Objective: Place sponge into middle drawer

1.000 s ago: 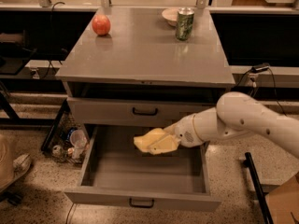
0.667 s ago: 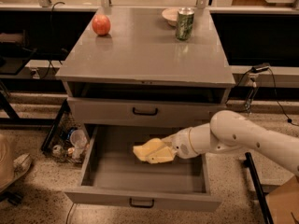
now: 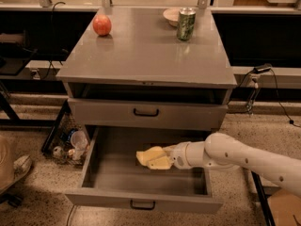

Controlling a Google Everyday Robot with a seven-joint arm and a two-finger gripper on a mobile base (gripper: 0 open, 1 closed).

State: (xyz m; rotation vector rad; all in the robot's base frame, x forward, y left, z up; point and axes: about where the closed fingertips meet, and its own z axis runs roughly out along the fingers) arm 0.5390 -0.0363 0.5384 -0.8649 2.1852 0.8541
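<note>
Fingers of the gripper [image 3: 164, 157] clamp the sponge [image 3: 150, 157] low inside the open middle drawer [image 3: 141, 200]; only letting go remains.

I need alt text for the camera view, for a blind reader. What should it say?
A white robot arm reaches from the right into the open middle drawer of a grey cabinet, its end effector holding a pale yellow sponge inside it. On top of the cabinet stand a red apple, a green can and a pale bowl.
</note>
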